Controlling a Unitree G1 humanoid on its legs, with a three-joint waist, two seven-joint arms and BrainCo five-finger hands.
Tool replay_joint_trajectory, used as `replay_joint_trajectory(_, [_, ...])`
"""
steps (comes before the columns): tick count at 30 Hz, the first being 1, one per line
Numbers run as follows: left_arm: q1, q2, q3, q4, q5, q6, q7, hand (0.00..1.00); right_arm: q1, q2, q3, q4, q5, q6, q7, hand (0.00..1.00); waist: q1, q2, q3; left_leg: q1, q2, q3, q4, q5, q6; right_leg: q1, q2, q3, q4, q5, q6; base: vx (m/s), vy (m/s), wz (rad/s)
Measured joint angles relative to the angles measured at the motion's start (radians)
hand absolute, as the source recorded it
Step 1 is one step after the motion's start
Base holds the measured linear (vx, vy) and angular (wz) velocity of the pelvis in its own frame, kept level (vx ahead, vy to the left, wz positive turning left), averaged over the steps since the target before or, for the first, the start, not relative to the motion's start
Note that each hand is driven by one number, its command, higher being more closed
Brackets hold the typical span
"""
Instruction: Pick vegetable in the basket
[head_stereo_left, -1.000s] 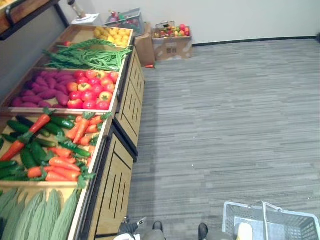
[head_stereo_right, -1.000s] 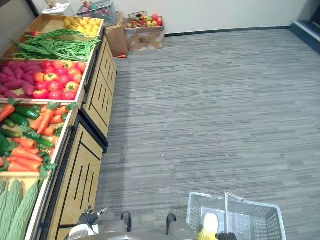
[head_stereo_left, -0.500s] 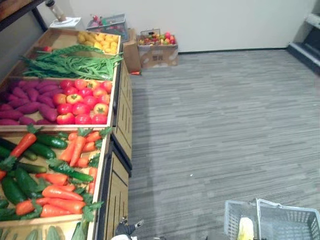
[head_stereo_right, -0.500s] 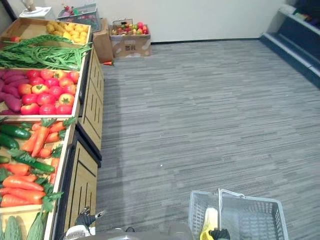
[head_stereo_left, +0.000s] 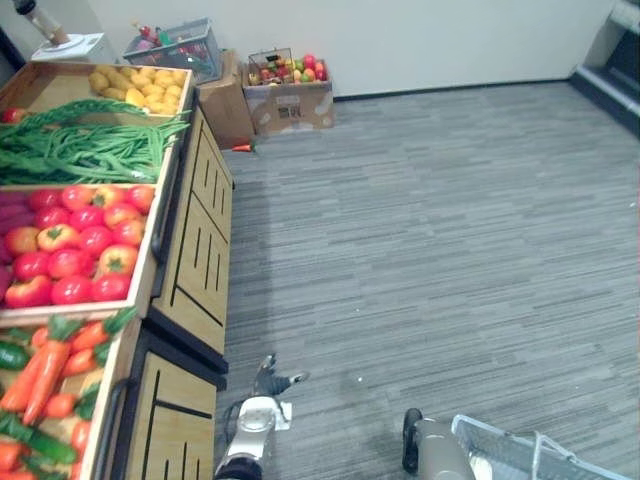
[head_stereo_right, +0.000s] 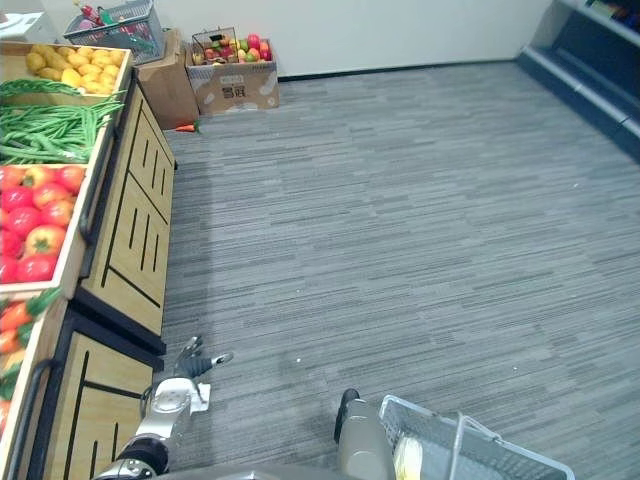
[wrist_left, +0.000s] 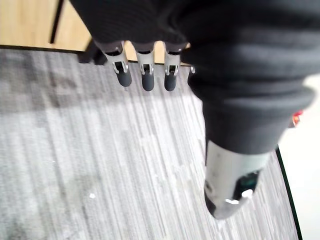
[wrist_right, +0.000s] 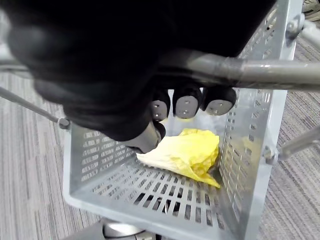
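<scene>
Progress check: there's already one veg in the basket (wrist_right: 150, 195), a yellow leafy thing (wrist_right: 186, 152) lying on the bottom, up against a side wall near a corner. So imo the task is at least partly done. If more is wanted, the next pick hasn't started yet.

Right hand (wrist_right: 186, 105) is curled round the basket handle (wrist_right: 250, 70), carrying it low on the robot's right side. Left hand (wrist_left: 147, 75) has its fingers straight and relaxed w/ nothing in it. It hangs over the floor (head_stereo_left: 450, 230), just off the front face of the produce stand (head_stereo_left: 195, 260) and below the crate rims.

Whatever gets picked next sits along the stand's top: carrots (head_stereo_left: 50, 360) at the near end, then tomatoes (head_stereo_left: 75, 245), then green beans (head_stereo_left: 90, 145) further along.

Room-wise, the floor right of the stand is wide open, so no probs swinging the basket there. The tight bit is the stand's front edge, and the left arm prob has to lift up and over it to reach a crate. Cardboard boxes (head_stereo_left: 290, 100) by the far wall are right at the far end of the stand.
</scene>
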Motion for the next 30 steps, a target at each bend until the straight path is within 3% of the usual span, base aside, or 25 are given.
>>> replay_joint_trajectory(1, [0.004,-0.003,-0.009,-0.002,0.000,0.000,0.000,0.00,-0.002,-0.005,-0.001,0.005,0.000,0.000,0.000,1.00,-0.002,0.005,-0.002,-0.015,0.010,-0.025,0.025,0.028,0.003,0.004,0.008,-0.012,0.008,-0.017,-0.010,0.48,-0.452,0.13])
replay_joint_trajectory(3, [0.009,-0.004,-0.025,-0.004,0.000,-0.004,-0.001,0.00,-0.017,-0.007,-0.005,0.032,-0.002,0.000,0.002,1.00,-0.008,0.004,-0.002,-0.083,0.034,-0.106,0.144,0.150,-0.005,0.061,0.025,-0.060,-0.015,-0.058,-0.045,0.48,-0.400,0.38])
replay_joint_trajectory(4, [0.018,-0.004,-0.026,-0.004,0.000,-0.005,-0.001,0.00,-0.023,-0.008,-0.003,0.033,-0.002,0.000,0.002,1.00,-0.009,-0.001,-0.001,-0.119,0.040,-0.133,0.220,0.213,-0.015,0.099,0.030,-0.078,-0.042,-0.069,-0.056,0.44,-0.346,0.42])
replay_joint_trajectory(5, [0.035,-0.004,-0.027,0.001,0.000,-0.006,-0.001,0.00,-0.038,-0.015,0.012,0.033,-0.002,0.000,0.002,1.00,-0.005,-0.007,0.001,-0.174,0.043,-0.137,0.359,0.252,-0.052,0.151,0.039,-0.091,-0.087,-0.074,-0.064,0.41,-0.292,0.28])
replay_joint_trajectory(7, [0.061,-0.004,-0.028,0.037,0.000,-0.004,-0.002,0.00,-0.061,-0.038,0.029,0.035,-0.002,0.000,-0.001,1.00,0.008,-0.016,0.007,-0.263,0.046,-0.090,0.569,0.234,-0.071,0.242,0.049,-0.110,-0.155,-0.076,-0.069,0.42,-0.261,0.24])
replay_joint_trajectory(10, [0.118,-0.001,-0.017,0.070,0.000,-0.004,-0.001,0.00,-0.097,-0.077,0.055,0.043,-0.001,-0.005,-0.011,1.00,0.036,-0.023,0.013,-0.361,0.042,0.036,0.686,0.146,-0.025,0.378,0.047,-0.138,-0.245,-0.076,-0.069,0.28,-0.105,0.31])
replay_joint_trajectory(12, [0.144,0.004,0.019,0.093,0.000,-0.005,-0.001,0.00,-0.125,-0.094,0.053,0.041,-0.001,-0.009,-0.022,1.00,0.042,-0.027,0.015,-0.460,0.032,0.078,0.640,0.108,-0.011,0.435,0.031,-0.195,-0.289,-0.073,-0.063,0.20,0.037,0.61])
replay_joint_trajectory(14, [0.156,0.002,0.053,0.109,-0.010,-0.004,-0.002,0.00,-0.138,-0.106,0.049,0.024,0.000,-0.024,-0.024,1.00,0.043,-0.039,0.020,-0.503,0.005,0.176,0.478,0.136,0.022,0.478,0.001,-0.260,-0.325,-0.066,-0.035,0.18,0.084,0.83])
replay_joint_trajectory(16, [0.168,-0.002,0.072,0.118,-0.020,-0.004,-0.001,0.00,-0.126,-0.125,0.039,0.005,0.000,-0.034,-0.033,1.00,0.048,-0.016,0.019,-0.518,-0.041,0.350,0.204,0.320,0.082,0.542,-0.007,-0.355,-0.363,-0.069,0.022,0.22,0.162,1.14])
replay_joint_trajectory(17, [0.168,-0.002,0.086,0.130,-0.019,-0.003,-0.001,0.00,-0.119,-0.123,0.030,-0.001,0.000,-0.034,-0.039,1.00,0.049,-0.018,0.016,-0.509,-0.055,0.399,0.173,0.304,0.105,0.557,-0.012,-0.373,-0.371,-0.069,0.034,0.25,0.199,1.38])
replay_joint_trajectory(18, [0.166,-0.007,0.109,0.141,-0.018,0.000,-0.001,0.00,-0.111,-0.108,0.020,-0.012,0.000,-0.037,-0.040,1.00,0.045,-0.028,0.001,-0.482,-0.109,0.401,0.074,0.303,0.107,0.574,-0.023,-0.409,-0.396,-0.055,0.057,0.25,0.190,1.27])
replay_joint_trajectory(19, [0.167,-0.009,0.126,0.144,-0.014,0.003,-0.002,0.00,-0.122,-0.096,0.022,-0.012,-0.001,-0.041,-0.039,1.00,0.061,-0.027,-0.003,-0.467,-0.146,0.417,-0.007,0.305,0.134,0.575,-0.028,-0.419,-0.415,-0.052,0.062,0.24,0.176,1.07])
replay_joint_trajectory(21, [0.163,-0.003,0.165,0.145,-0.012,0.012,-0.003,0.00,-0.162,-0.066,0.034,-0.010,-0.001,-0.041,-0.038,1.00,0.093,-0.053,0.011,-0.468,-0.177,0.426,-0.034,0.302,0.168,0.583,-0.038,-0.422,-0.435,-0.040,0.080,0.16,0.123,0.46])
replay_joint_trajectory(25, [0.212,0.004,0.197,0.161,0.004,0.020,-0.004,0.00,-0.178,-0.016,0.086,-0.007,-0.004,-0.041,-0.017,1.00,0.120,-0.083,0.000,-0.428,-0.223,0.446,-0.038,0.267,0.204,0.647,-0.065,-0.411,-0.441,-0.006,0.078,0.16,0.132,0.44])
replay_joint_trajectory(27, [0.227,0.006,0.202,0.186,0.006,0.029,-0.005,0.00,-0.200,-0.006,0.090,0.016,-0.006,-0.040,-0.011,1.00,0.130,-0.084,-0.016,-0.410,-0.253,0.439,-0.086,0.246,0.204,0.635,-0.086,-0.407,-0.394,-0.006,0.078,0.13,0.120,0.27])
replay_joint_trajectory(29, [0.247,0.003,0.198,0.186,0.007,0.033,-0.007,0.00,-0.205,-0.003,0.089,0.031,-0.024,-0.040,0.001,1.00,0.134,-0.078,-0.027,-0.384,-0.268,0.407,-0.136,0.236,0.195,0.557,-0.139,-0.382,-0.176,-0.005,0.080,0.10,0.119,0.41])
replay_joint_trajectory(30, [0.249,0.009,0.181,0.184,0.008,0.033,-0.008,0.00,-0.209,-0.001,0.090,0.029,-0.026,-0.045,0.002,1.00,0.131,-0.077,-0.033,-0.367,-0.279,0.379,-0.147,0.229,0.198,0.495,-0.189,-0.343,0.006,0.030,0.105,0.17,0.139,0.49])
